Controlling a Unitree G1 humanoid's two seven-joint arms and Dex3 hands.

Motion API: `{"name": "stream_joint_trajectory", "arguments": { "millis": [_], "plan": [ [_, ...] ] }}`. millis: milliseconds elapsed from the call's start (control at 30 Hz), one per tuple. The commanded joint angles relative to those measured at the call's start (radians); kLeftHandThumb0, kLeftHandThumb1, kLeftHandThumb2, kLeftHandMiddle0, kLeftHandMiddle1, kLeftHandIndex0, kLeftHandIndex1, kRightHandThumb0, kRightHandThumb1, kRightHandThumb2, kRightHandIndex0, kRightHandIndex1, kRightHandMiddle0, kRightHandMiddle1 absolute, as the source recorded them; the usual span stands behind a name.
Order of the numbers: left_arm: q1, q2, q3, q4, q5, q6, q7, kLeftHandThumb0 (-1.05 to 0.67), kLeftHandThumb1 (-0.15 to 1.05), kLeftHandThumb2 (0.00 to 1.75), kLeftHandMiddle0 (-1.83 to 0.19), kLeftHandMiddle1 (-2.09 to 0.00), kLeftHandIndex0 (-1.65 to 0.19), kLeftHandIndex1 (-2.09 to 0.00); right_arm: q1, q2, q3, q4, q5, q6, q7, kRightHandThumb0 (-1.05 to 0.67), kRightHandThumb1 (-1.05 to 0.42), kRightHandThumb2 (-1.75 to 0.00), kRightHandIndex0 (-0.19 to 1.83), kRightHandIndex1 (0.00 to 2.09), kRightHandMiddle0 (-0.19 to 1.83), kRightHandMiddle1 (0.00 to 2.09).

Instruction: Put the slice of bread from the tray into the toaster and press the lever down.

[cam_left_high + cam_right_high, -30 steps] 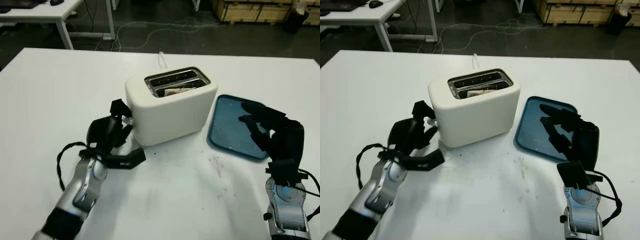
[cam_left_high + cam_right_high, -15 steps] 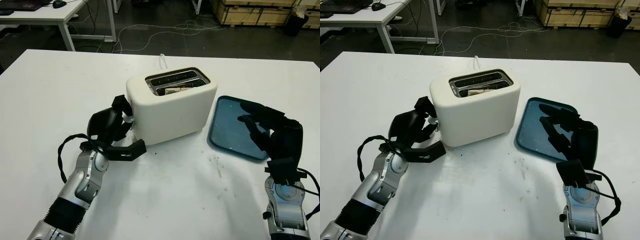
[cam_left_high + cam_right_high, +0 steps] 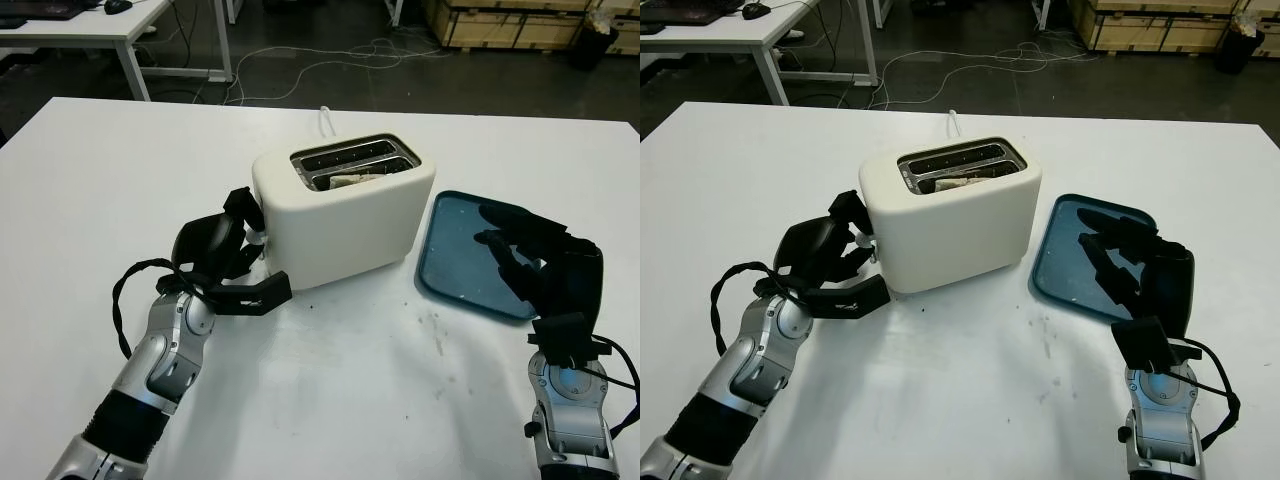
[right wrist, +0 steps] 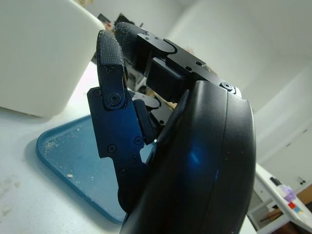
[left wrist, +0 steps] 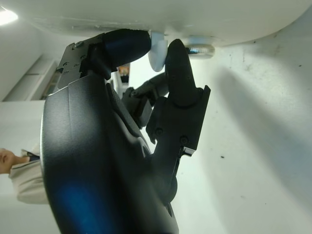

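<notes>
On the white table [image 3: 120, 160], my left hand [image 3: 225, 262] pinches the toaster [image 3: 345, 215]'s small stiff lever [image 5: 157, 48] between curled fingers, bread slice [image 3: 350, 181] slotted, while my right hand [image 3: 540, 270] hovers open over the tray [image 3: 455, 250].

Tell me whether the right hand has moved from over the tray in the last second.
No. The right hand hangs over the near edge of the blue tray, as before, open and holding nothing.

Most of the bread slice [image 3: 352, 182] sunk inside the toaster [image 3: 345, 212]; lever [image 5: 157, 48] mostly behind left hand [image 3: 225, 262] fingers.
</notes>
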Motion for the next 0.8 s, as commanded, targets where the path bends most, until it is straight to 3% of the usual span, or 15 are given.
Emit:
{"name": "stream_joint_trajectory", "arguments": {
  "millis": [0, 167, 267, 300, 333, 400, 500, 667, 767],
  "plan": [
    [-0.025, -0.116, -0.258, 0.44, -0.033, 0.062, -0.49, -0.26, 0.92, 0.52, -0.68, -0.41, -0.81, -0.21, -0.039, -0.034, -0.019, 0.027, 0.005, 0.015, 0.0, -0.55, -0.92, -0.19, 0.85, 0.83, 1.12, 0.0],
    [-0.02, -0.073, -0.277, 0.367, -0.012, 0.07, -0.476, -0.29, 0.92, 0.53, -0.71, -0.38, -0.8, -0.14, -0.037, -0.029, -0.009, 0.022, 0.006, 0.027, 0.002, -0.54, -0.92, -0.17, 0.86, 0.82, 1.12, 0.0],
    [-0.006, -0.064, -0.243, 0.297, -0.021, 0.118, -0.417, -0.25, 0.92, 0.53, -0.68, -0.69, -0.91, -0.21, -0.038, -0.027, -0.006, 0.021, 0.009, 0.022, 0.005, -0.54, -0.92, -0.17, 0.85, 0.83, 1.12, 0.0],
    [0.005, -0.051, -0.223, 0.258, -0.032, 0.114, -0.394, -0.23, 0.92, 0.54, -0.63, -0.99, -0.91, -0.42, -0.039, -0.025, -0.006, 0.023, 0.01, 0.018, 0.004, -0.54, -0.92, -0.17, 0.85, 0.83, 1.12, 0.0],
    [0.017, -0.031, -0.202, 0.217, -0.047, 0.094, -0.376, -0.22, 0.92, 0.55, -0.59, -1.16, -0.81, -0.72, -0.04, -0.023, -0.005, 0.023, 0.009, 0.018, 0.002, -0.54, -0.92, -0.17, 0.85, 0.83, 1.12, 0.0],
    [0.03, 0.002, -0.166, 0.137, -0.068, 0.095, -0.367, -0.23, 0.92, 0.57, -0.55, -1.27, -0.65, -1.04, -0.041, -0.02, -0.003, 0.025, 0.009, 0.015, 0.0, -0.53, -0.92, -0.17, 0.85, 0.83, 1.12, 0.0],
    [0.058, 0.049, -0.122, 0.051, -0.1, 0.036, -0.315, -0.23, 0.92, 0.58, -0.59, -1.67, -0.51, -1.59, -0.04, -0.017, -0.001, 0.023, 0.005, 0.019, -0.003, -0.53, -0.92, -0.17, 0.86, 0.83, 1.12, 0.0],
    [0.11, 0.101, -0.071, -0.087, -0.136, -0.018, -0.224, -0.27, 0.92, 0.57, -0.58, -1.74, -0.44, -1.72, -0.044, -0.018, 0.001, 0.03, -0.005, 0.013, -0.007, -0.54, -0.92, -0.17, 0.86, 0.83, 1.12, 0.0],
    [0.148, 0.117, -0.017, -0.152, -0.164, -0.112, -0.138, -0.28, 0.92, 0.53, -0.64, -1.72, -0.51, -1.65, -0.046, -0.017, 0.001, 0.032, -0.004, 0.012, -0.006, -0.54, -0.92, -0.17, 0.86, 0.82, 1.13, 0.0]
  ]
}}
